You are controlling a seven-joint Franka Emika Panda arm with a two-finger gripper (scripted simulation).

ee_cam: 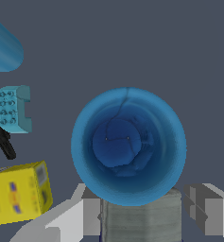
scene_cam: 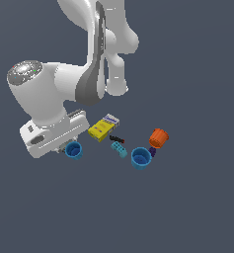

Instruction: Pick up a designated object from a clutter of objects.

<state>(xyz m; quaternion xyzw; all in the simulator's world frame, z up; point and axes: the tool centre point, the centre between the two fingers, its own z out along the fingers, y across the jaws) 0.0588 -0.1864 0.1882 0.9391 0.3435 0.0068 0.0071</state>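
While the small blue cup (ee_cam: pixel 128 146) sits directly beneath the hand (ee_cam: pixel 142 215), one finger (ee_cam: pixel 141 220) touches its rim; whether the hand grips it cannot be told. Beside it lie the yellow box (ee_cam: pixel 19 198) and light-blue brick (ee_cam: pixel 13 108).

Dark grey floor (scene_cam: pixel 197 207) under yellow-and-white box (scene_cam: pixel 103 127), two blue cups (scene_cam: pixel 140 158), orange cup (scene_cam: pixel 158 138), studded brick (scene_cam: pixel 119 148), stick (scene_cam: pixel 116 139).

light: even, dim backdrop | shadows: faint, maybe none | glare: slight on arm (scene_cam: pixel 64 84) | focus: soft, low-res
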